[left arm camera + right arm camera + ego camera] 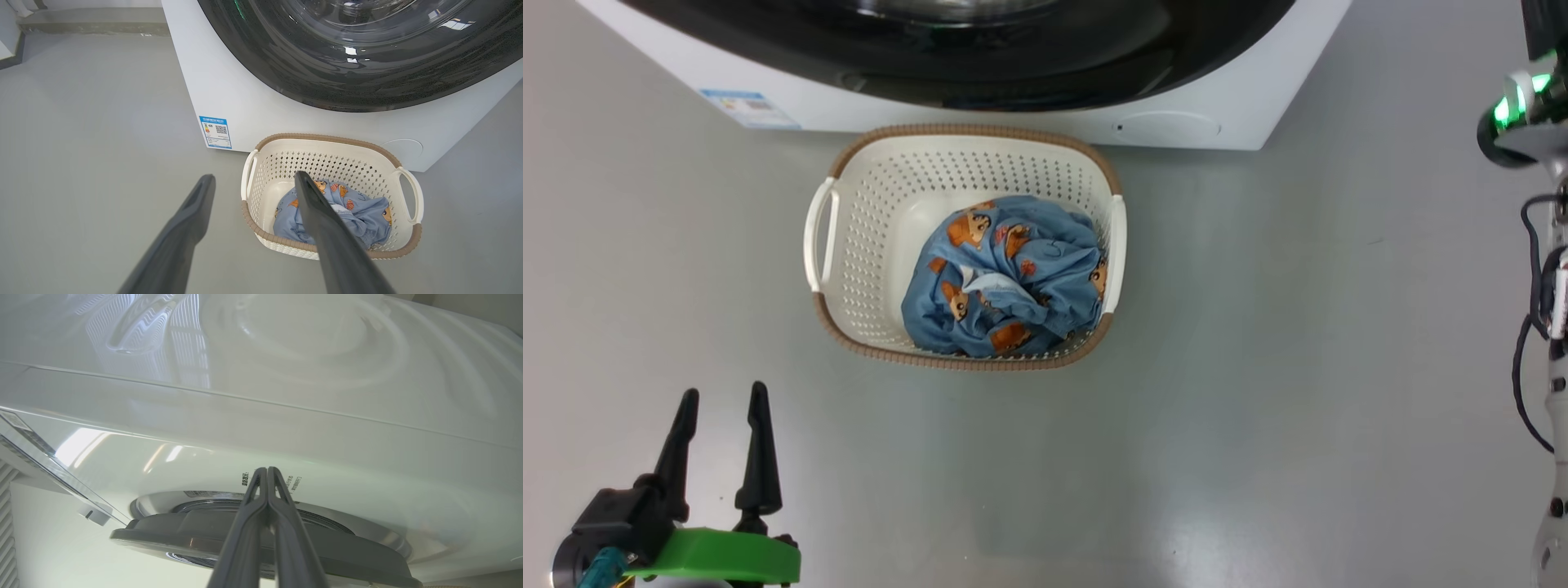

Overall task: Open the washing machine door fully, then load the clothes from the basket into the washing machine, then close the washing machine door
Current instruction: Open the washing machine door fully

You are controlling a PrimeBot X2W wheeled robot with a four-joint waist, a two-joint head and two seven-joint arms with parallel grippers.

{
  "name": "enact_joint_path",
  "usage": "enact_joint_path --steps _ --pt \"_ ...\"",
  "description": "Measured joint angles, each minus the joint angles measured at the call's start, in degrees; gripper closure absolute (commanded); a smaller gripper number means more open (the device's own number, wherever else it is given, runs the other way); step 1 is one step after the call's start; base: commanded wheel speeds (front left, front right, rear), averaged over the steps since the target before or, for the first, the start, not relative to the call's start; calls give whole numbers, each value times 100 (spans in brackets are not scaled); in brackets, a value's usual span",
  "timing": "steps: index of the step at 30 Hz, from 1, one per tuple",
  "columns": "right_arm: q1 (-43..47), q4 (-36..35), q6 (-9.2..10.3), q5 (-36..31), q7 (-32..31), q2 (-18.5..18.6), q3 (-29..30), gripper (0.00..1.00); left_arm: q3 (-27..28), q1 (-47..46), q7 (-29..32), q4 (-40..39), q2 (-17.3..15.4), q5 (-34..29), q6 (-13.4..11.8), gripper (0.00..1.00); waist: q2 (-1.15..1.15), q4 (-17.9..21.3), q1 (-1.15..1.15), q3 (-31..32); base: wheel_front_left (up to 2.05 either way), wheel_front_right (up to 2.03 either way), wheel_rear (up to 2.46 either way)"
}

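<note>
The white washing machine (1241, 98) stands at the top of the head view. Its black-rimmed door (1013, 65) lies against the front, as the left wrist view also shows (367, 73). On the floor just before it sits the cream basket (874, 212), with the blue bear-print clothes (1013, 278) bunched in its right half. My left gripper (725, 394) hovers open and empty, below and left of the basket (327, 163). The right wrist view looks along my shut right gripper (267, 470), which holds nothing. Its fingers cross the door's grey edge (163, 535), seen side-on; whether they touch it is unclear.
Bare grey floor surrounds the basket on the left, right and near sides. My right arm (1543, 163) rises along the right edge with a green light and dark cables. A blue label (215, 132) and a round filter cap (402, 148) mark the machine's lower front.
</note>
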State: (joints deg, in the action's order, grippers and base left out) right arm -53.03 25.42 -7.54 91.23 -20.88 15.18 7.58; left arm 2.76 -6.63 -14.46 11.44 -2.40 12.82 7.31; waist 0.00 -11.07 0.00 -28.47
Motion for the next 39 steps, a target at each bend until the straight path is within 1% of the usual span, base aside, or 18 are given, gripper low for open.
enact_joint_path --steps 12,25,31,39 --pt "-675 135 0 -154 -435 -81 -514 100 74 -11 0 -23 64 77 0 0 0 -189 0 -302 0 0 0" --pt "-1042 310 0 -160 -586 -142 -665 100 -57 -11 0 13 68 182 0 0 0 -444 0 -342 0 0 0" --pt "-1181 318 0 -80 -634 -248 -664 100 -83 -8 0 32 69 229 0 0 0 -485 0 -316 0 0 0" --pt "-1194 428 0 -66 -702 -257 -648 100 -78 12 0 37 69 242 0 0 0 -498 0 -273 0 0 0"
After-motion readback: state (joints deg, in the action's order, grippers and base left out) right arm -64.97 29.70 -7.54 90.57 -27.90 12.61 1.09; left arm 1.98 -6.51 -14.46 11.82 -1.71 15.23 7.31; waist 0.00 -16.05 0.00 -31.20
